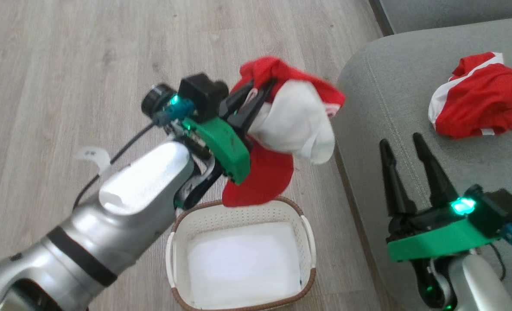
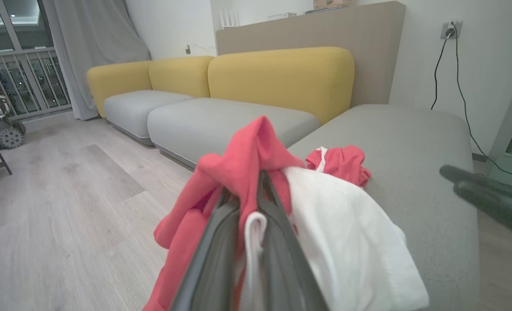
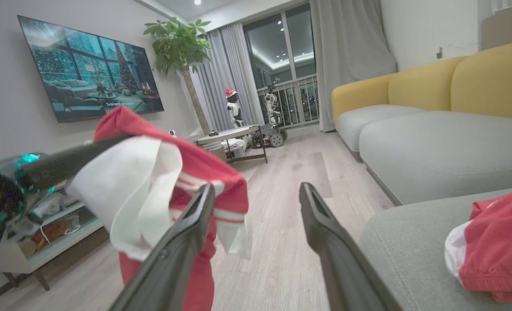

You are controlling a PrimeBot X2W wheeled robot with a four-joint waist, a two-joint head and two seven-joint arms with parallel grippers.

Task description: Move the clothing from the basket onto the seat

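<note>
**Head view: red-and-white garment held up over the basket, another lying on the seat**

Head view has the left gripper [image 1: 261,91] raised above the wooden floor [image 1: 65,65], its two dark fingers pressed together on a bunched red garment with a large white panel [image 1: 294,116]. The cloth drapes off both sides of the fingers. Its lower red fold hangs down in front of the far rim of the cream perforated basket [image 1: 238,216], which stands on the floor just beside the front edge of the grey-green seat [image 1: 376,99]. The basket's white bottom is visible.

The left wrist view confirms the grip: a white trimmed edge is pinched between the closed fingers, with red cloth folded over their tips.

A second red garment with white trim [image 1: 480,101] lies crumpled on the seat cushion, well apart from the held one.

The right gripper [image 1: 401,140] hovers over the seat's near part with its fingers spread apart and nothing between them, pointing forward past the left of the garment on the cushion.
</note>
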